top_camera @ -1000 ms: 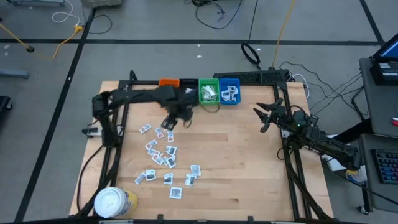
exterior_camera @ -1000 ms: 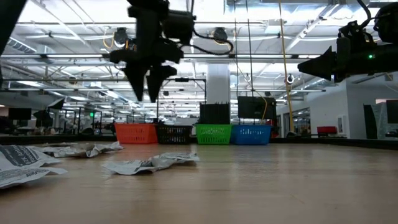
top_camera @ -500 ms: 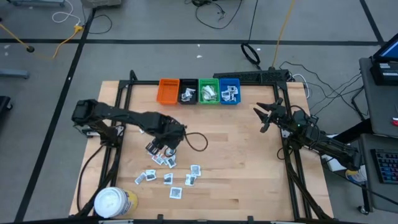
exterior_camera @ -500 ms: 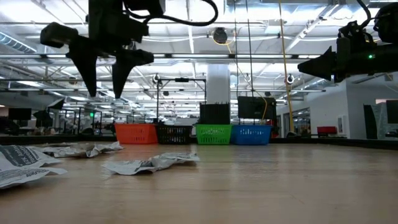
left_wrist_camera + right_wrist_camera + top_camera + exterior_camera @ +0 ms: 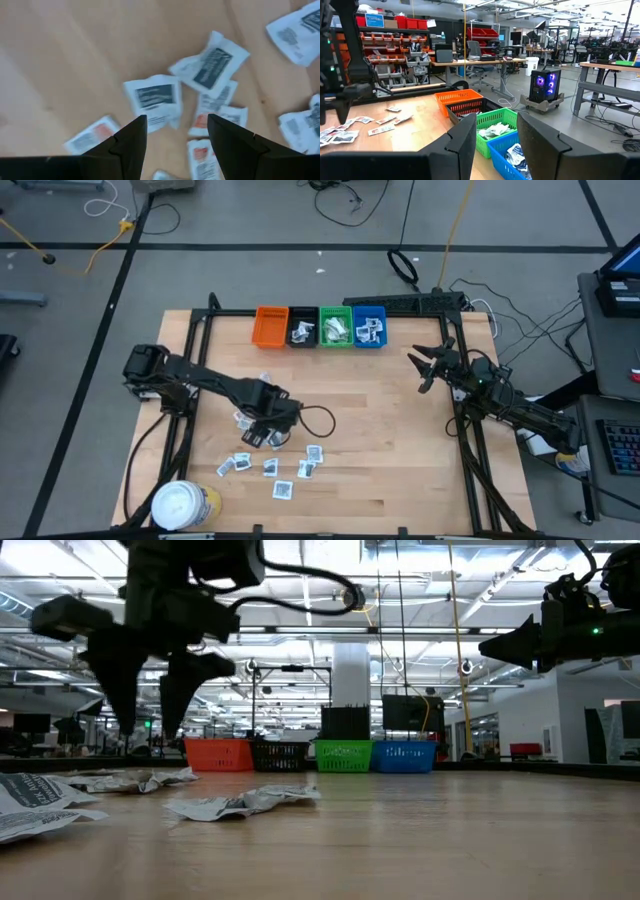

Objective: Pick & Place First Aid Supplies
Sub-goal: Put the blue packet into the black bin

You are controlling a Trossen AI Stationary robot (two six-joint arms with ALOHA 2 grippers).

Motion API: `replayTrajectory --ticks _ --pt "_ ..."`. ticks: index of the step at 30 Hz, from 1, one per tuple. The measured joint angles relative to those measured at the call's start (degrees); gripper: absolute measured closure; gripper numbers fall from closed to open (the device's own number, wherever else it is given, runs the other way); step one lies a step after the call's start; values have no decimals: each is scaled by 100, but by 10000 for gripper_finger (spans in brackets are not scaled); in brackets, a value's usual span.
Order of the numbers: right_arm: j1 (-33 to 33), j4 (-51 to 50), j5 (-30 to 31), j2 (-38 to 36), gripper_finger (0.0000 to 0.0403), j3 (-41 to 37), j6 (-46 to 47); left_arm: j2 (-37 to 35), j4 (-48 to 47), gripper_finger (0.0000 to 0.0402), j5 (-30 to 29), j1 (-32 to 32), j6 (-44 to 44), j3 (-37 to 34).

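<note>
Swinging away from the bins (image 5: 320,327), the left gripper (image 5: 262,427) is now hanging, fingers parted and empty, over the scattered first aid supplies (image 5: 154,100). Overlapping packets are risking a double pick. The right gripper (image 5: 428,366) is idling open near the table's right edge, leaving bare wood between.

place: robotics lab/workshop | cues: red parts bins (image 5: 395,22), workbenches (image 5: 465,62), desktop computer (image 5: 542,85)

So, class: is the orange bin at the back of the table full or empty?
Empty, as far as the high view shows: the orange bin shows only bare orange floor, while the black bin beside it holds packets.
</note>
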Motion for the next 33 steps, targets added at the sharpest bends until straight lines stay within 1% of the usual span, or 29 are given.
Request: replayTrajectory --ticks 2,7,10,15,18,20,24,33 --pt "1 0 0 -1 264 1 2 0 278 188 78 -65 -144 -221" --pt "1 0 0 1 264 1 0 0 919 188 50 -130 -460 -661" --pt "0 0 1 1 264 0 0 0 1237 188 -189 -130 -632 -873" --pt "1 0 0 1 264 1 1 0 1447 188 -577 -125 -847 -1050" --pt "-1 0 0 -1 264 -1 0 0 1670 189 -535 -125 -839 -1124" --pt "-1 0 0 1 264 1 2 0 1828 197 -499 -127 -845 -1179" --pt "0 0 0 1 264 0 2 -2 1935 239 -450 -125 -855 -1223" --pt "1 0 0 1 264 -1 1 -7 1937 379 -341 -113 -698 -1222"
